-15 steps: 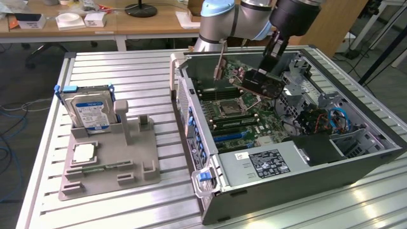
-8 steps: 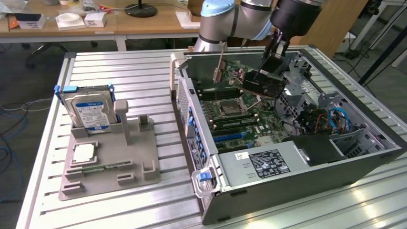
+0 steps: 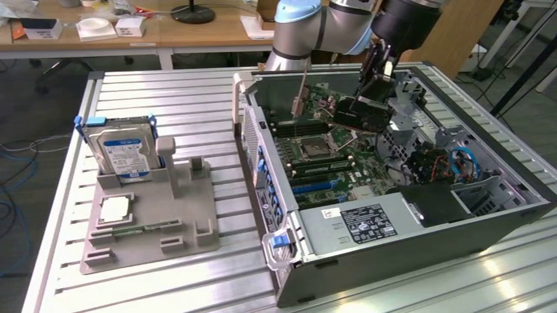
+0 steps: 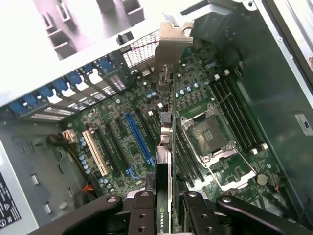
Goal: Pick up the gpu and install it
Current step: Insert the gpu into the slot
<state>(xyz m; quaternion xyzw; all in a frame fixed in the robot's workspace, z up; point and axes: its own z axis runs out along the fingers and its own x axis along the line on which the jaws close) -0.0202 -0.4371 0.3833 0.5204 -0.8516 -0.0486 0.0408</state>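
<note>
The gpu (image 3: 359, 114) is a black-faced card that hangs tilted inside the open computer case (image 3: 487, 228), above the green motherboard (image 3: 335, 160). Its silver end bracket (image 3: 301, 91) points toward the case's rear wall. My gripper (image 3: 376, 81) comes down from above and is shut on the card. In the wrist view the gpu (image 4: 166, 127) runs edge-on between my two black fingers (image 4: 143, 213), with its bracket (image 4: 168, 41) at the far end. It hovers between the blue slot (image 4: 139, 139) and the processor socket (image 4: 211, 133), apart from the board.
On the exterior view's left, a grey holder (image 3: 187, 208) carries a silver hard drive (image 3: 122, 150), a processor chip (image 3: 116, 210) and a green memory stick (image 3: 141, 229). The power supply (image 3: 366, 222) fills the case's near corner. Blue cables (image 3: 466, 163) lie toward the exterior view's right.
</note>
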